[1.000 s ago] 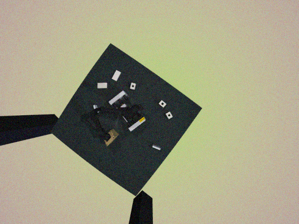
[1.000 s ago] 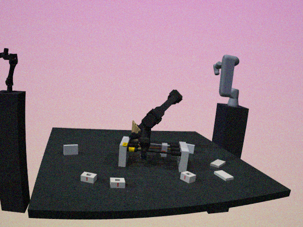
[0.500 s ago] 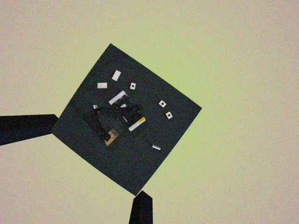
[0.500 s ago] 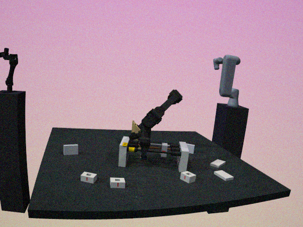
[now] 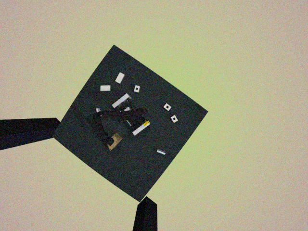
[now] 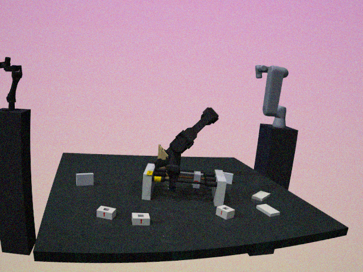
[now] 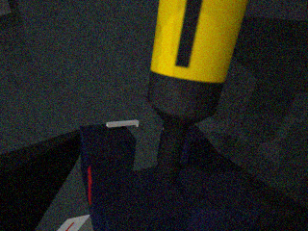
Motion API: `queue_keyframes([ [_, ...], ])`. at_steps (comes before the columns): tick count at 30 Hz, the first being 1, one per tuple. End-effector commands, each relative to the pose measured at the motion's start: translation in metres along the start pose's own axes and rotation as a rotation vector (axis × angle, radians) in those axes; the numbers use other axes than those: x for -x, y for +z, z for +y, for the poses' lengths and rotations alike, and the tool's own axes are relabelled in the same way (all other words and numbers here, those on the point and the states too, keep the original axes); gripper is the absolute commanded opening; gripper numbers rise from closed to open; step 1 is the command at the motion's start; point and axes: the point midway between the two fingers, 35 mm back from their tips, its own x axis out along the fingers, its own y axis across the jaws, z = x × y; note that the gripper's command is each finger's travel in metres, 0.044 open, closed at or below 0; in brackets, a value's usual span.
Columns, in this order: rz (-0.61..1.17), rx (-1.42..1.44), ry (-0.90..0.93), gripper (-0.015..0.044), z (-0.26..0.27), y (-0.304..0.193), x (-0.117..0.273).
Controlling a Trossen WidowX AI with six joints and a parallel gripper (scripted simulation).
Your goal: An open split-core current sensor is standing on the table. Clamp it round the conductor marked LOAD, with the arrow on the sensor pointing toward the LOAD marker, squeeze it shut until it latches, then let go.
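Note:
My gripper (image 6: 172, 187) is low among the conductors, near the rack's yellow-marked end. It is shut on the dark blue current sensor (image 7: 125, 197), which has a red mark on its left side and a slot at its top edge. A dark conductor (image 7: 170, 149) with a yellow sleeve (image 7: 197, 38) (image 6: 157, 178) runs down into or behind the sensor. Whether the sensor is latched round it cannot be told. The conductors run between two white end blocks (image 5: 120, 100) (image 6: 147, 187) (image 5: 141, 129) (image 6: 219, 193). A yellow label (image 5: 146, 123) (image 6: 150, 173) is on one block; its text is unclear.
A white block (image 6: 196, 175) with a red mark is at the conductors, right of my gripper. White hollow blocks with red arrows (image 6: 109, 216) (image 6: 135, 220) (image 6: 221, 214) stand in front. Flat white blocks (image 6: 261, 195) (image 6: 267, 209) lie right. A white plate (image 6: 84, 179) stands left.

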Motion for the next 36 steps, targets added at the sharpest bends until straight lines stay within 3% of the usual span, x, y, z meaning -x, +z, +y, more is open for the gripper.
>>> queue_keyframes([
  [1,0.001,0.008,0.013,0.0,0.0038,0.0,0.0011],
  [19,0.001,0.008,0.013,0.0,0.0038,0.0,0.0011],
  [36,-0.018,0.014,-0.205,0.0,0.0057,0.0032,0.0043],
])
